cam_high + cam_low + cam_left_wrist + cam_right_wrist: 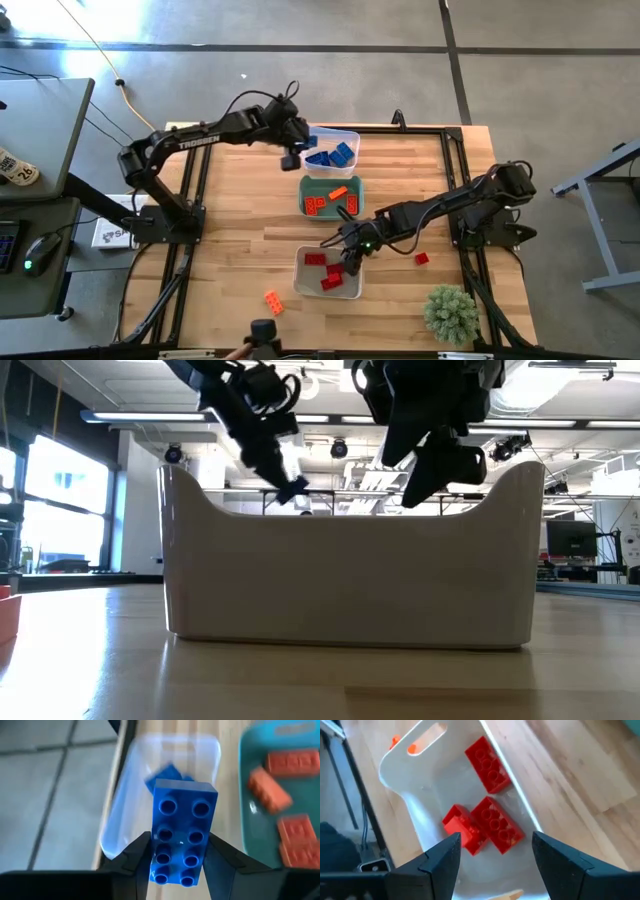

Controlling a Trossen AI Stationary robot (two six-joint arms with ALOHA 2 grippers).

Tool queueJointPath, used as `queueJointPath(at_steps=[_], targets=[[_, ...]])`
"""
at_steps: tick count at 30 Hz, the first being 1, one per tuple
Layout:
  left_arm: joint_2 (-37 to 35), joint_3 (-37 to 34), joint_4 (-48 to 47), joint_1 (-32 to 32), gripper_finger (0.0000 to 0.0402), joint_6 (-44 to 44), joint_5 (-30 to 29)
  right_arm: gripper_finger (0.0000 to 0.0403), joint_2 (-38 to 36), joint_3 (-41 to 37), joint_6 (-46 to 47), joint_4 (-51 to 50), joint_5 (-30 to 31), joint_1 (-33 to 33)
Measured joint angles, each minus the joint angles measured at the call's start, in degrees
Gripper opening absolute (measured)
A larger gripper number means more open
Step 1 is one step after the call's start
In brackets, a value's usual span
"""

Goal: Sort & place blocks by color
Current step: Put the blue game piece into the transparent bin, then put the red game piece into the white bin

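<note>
Left claw: our left claw (pixel 177 852) is clenched on a blue eight-stud plastic brick (pixel 181 831), held above the near edge of the clear plastic bin (pixel 345 134) at the far side of the wooden tabletop (pixel 240 215).
Right claw: our right claw (pixel 492 857) hangs released over the white rectangular bin (pixel 415 780), nothing between its fingers; four red studded bricks (pixel 487 764) lie inside below it.
Step in hand: we judge it to be dropping the blue brick in with the other blue bricks (pixel 333 156).
Doing it well: we should carry the brick further over the clear bin's middle before letting go, since it sits near the rim now and could tip out onto the wood.
Watch for: the teal bin (pixel 306 186) with red and orange bricks lies just beside, so we keep the release well inside the clear walls.
Left to sort: a small orange brick (pixel 272 299) and a small red brick (pixel 421 259) lie loose on the tabletop.
</note>
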Motion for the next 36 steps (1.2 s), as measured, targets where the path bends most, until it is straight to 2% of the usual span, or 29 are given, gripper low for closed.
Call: queueJointPath(at_steps=[7,14,19,29,36], targets=[[5.19,0.04,9.22,-1.09,0.0125,-2.09,-0.95,0.0232,-0.35,0.0,0.07,-1.52,1.43,0.04],[10.05,0.04,13.16,-1.02,0.0127,-2.51,-5.57,0.0232,-0.35,0.0,2.23,-1.78,0.78,0.84],[10.98,0.02,13.17,-1.02,0.0142,-3.47,-9.21,0.0232,-0.35,0.0,5.4,-2.72,1.51,2.34],[10.93,0.02,12.63,-1.31,0.022,-7.58,-9.62,0.0232,-0.46,0.0,12.58,-5.06,3.43,4.54],[7.8,0.02,8.46,-2.89,0.0224,-6.94,-9.82,0.0232,-5.12,0.0,17.65,-11.44,5.73,4.76]])
